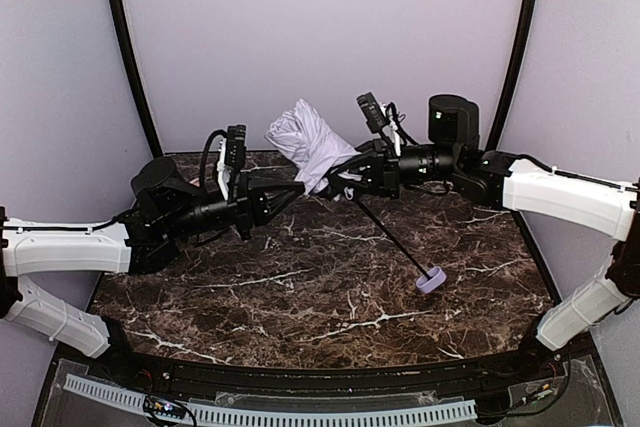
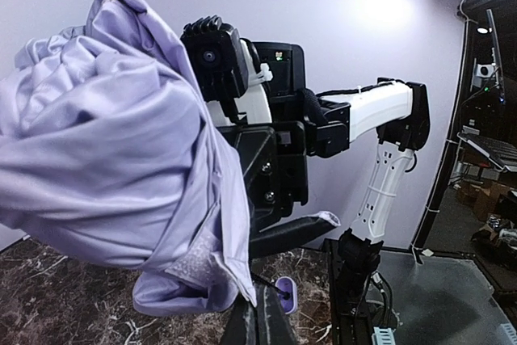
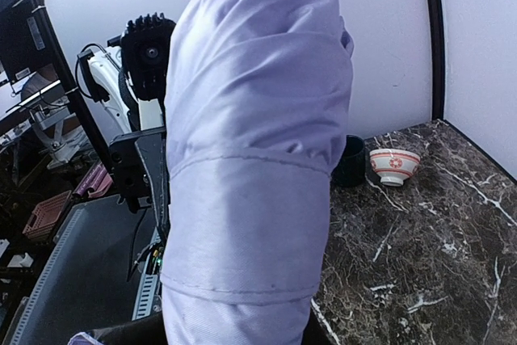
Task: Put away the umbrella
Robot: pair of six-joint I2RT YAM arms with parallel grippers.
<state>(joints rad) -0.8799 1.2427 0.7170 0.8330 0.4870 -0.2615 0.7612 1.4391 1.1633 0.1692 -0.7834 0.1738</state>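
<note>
The umbrella (image 1: 305, 139) is held above the marble table, its pale lavender canopy bunched up. Its thin black shaft (image 1: 390, 232) slants down to the right, and the lavender knob (image 1: 431, 280) hangs above the table. My right gripper (image 1: 345, 179) is shut around the lower part of the bundled canopy (image 3: 250, 199), which hides its fingers in the right wrist view. My left gripper (image 2: 257, 300) is shut, pinching the hanging edge of lavender fabric beside a textured strap patch (image 2: 190, 268). The knob (image 2: 286, 294) shows just beyond its fingertips.
A red-patterned bowl (image 3: 394, 165) and a dark cup (image 3: 350, 161) stand near the table's edge by the wall. Two curved black posts (image 1: 125, 47) rise at the back corners. The dark marble table (image 1: 300, 297) spreads below both arms.
</note>
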